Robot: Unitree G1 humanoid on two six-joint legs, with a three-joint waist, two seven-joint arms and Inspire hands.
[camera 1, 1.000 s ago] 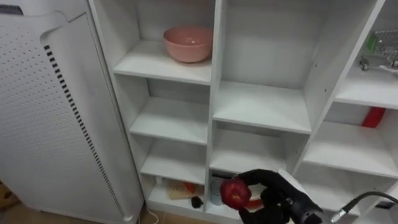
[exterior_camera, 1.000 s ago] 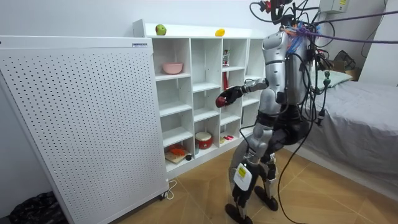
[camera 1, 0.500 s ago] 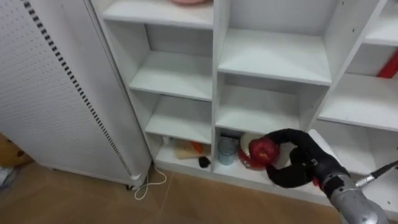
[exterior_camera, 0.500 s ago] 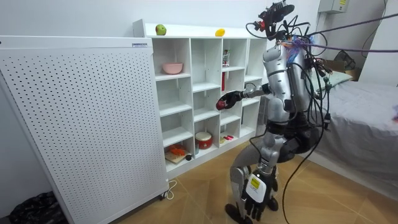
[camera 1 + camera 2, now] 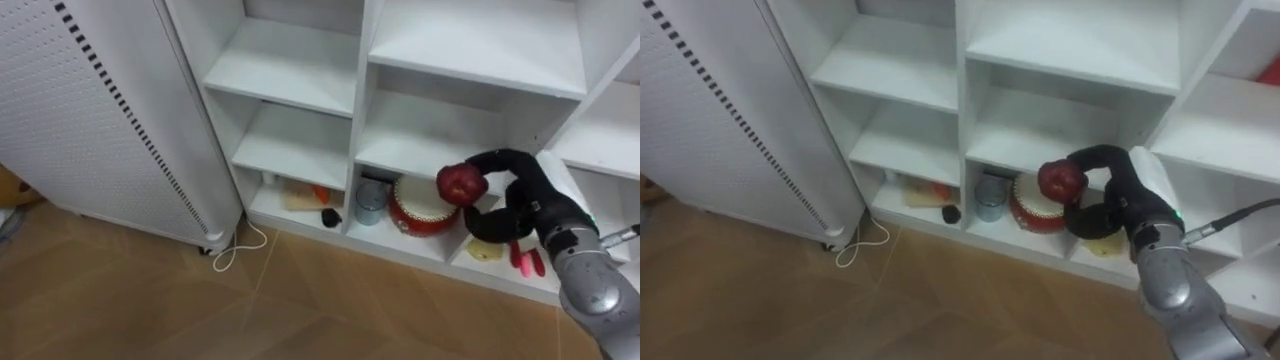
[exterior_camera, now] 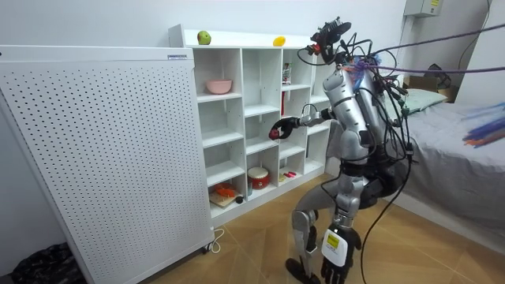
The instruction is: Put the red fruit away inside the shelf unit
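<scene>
My right hand (image 5: 512, 196) is shut on a red apple (image 5: 461, 184), fingers curled over it from the right. It holds the apple in the air in front of the white closet (image 5: 290, 72), level with the lower middle compartments. The room view has me standing bent towards the closet (image 6: 252, 102), right arm stretched out with the apple (image 6: 274, 133). A green apple (image 6: 204, 37) and a yellow fruit (image 6: 278, 41) lie on top of the closet. The right eye view shows the apple (image 5: 1061, 180) in my right hand (image 5: 1118, 196) as well.
The bottom compartments hold a red round drum (image 5: 418, 207), a grey cup (image 5: 370, 200), a yellow thing (image 5: 486, 250) and small items. A pink bowl (image 6: 219, 86) sits on an upper shelf. A white perforated panel (image 5: 90, 110) stands left of the closet. A bed (image 6: 454, 150) is behind me.
My view has dropped from the upper shelves to the lower ones and the floor. In the room view I lean towards the closet and the apple hand moves closer to it.
</scene>
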